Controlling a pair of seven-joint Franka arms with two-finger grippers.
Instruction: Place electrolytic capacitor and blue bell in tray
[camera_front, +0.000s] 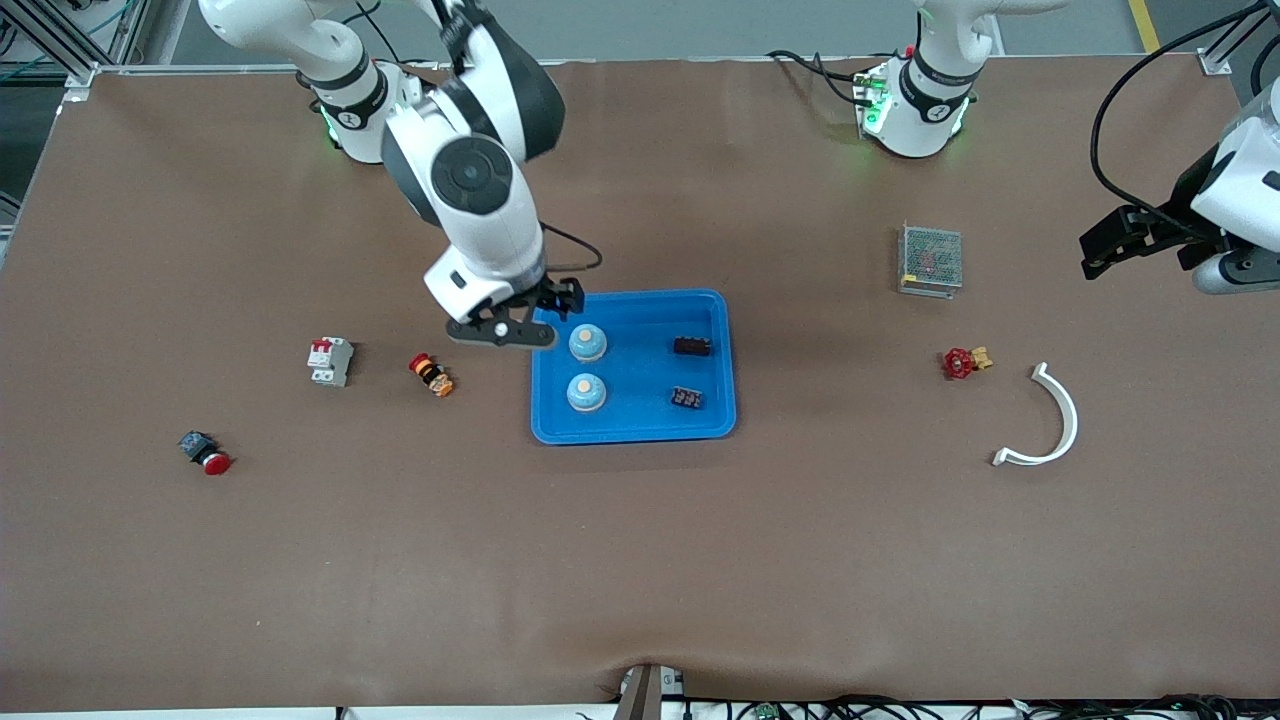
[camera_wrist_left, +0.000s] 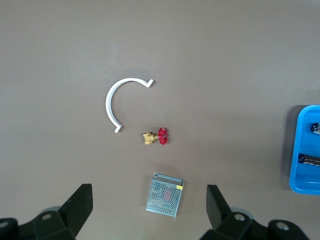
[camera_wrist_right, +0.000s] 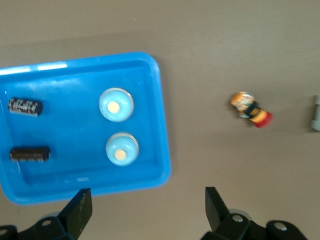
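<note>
The blue tray (camera_front: 640, 425) lies mid-table. In it sit two light blue bells (camera_front: 588, 343) (camera_front: 586, 392) and two small black parts, a long one (camera_front: 692, 346) and a cylinder with pale markings (camera_front: 686, 398). The right wrist view shows the tray (camera_wrist_right: 70, 130), both bells (camera_wrist_right: 116, 105) (camera_wrist_right: 121, 148), the marked cylinder (camera_wrist_right: 25, 106) and the long part (camera_wrist_right: 30, 154). My right gripper (camera_front: 530, 318) (camera_wrist_right: 145, 205) hovers open and empty over the tray's corner at the right arm's end. My left gripper (camera_front: 1095, 250) (camera_wrist_left: 149, 207) waits open and empty, high over the left arm's end.
Toward the left arm's end lie a metal mesh box (camera_front: 930, 260), a red-handled valve (camera_front: 965, 362) and a white curved clip (camera_front: 1050, 420). Toward the right arm's end lie a white breaker (camera_front: 330, 360), an orange and red button (camera_front: 431, 374) and a red push button (camera_front: 205, 453).
</note>
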